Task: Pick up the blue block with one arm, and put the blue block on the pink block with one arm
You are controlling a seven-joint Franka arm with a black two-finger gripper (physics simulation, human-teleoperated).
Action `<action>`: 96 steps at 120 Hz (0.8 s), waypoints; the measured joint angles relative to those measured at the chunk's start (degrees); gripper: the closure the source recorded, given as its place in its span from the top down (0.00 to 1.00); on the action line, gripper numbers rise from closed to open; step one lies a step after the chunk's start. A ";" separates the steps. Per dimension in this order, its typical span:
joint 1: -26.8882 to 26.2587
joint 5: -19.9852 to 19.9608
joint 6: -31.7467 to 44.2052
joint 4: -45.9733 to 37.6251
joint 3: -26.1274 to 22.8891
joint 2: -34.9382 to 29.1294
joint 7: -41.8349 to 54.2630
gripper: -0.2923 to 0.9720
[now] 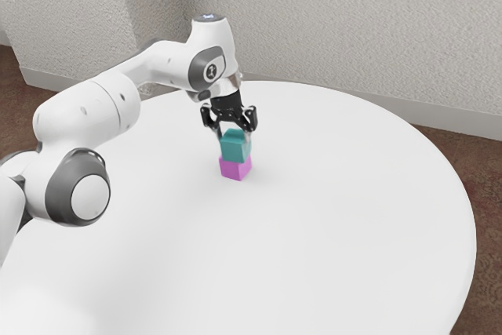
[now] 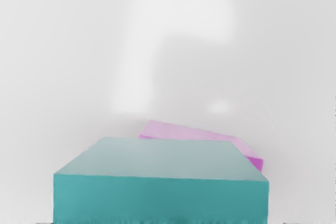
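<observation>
The blue-green block [image 1: 234, 147] rests on top of the pink block [image 1: 234, 168], near the middle of the round white table [image 1: 337, 217]. My gripper [image 1: 232, 131] hangs straight over the stack, its black fingers spread to either side of the blue block's top with a slight gap, so it is open. In the wrist view the blue block [image 2: 160, 182] sits large just under my hand. The pink block [image 2: 210, 137] peeks out beyond it, turned a little relative to the blue one.
The table's surface around the stack is bare white. My white arm [image 1: 118, 107] comes in from the exterior view's left. A textured wall [image 1: 353, 21] and brown floor [image 1: 471, 147] lie behind the table.
</observation>
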 joint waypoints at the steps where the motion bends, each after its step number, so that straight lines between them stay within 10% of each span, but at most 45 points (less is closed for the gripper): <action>1: 0.00 0.01 0.00 0.02 0.00 0.00 0.00 0.67; 96: 0.06 -0.15 -8.94 -9.12 0.16 -17.87 -0.01 0.77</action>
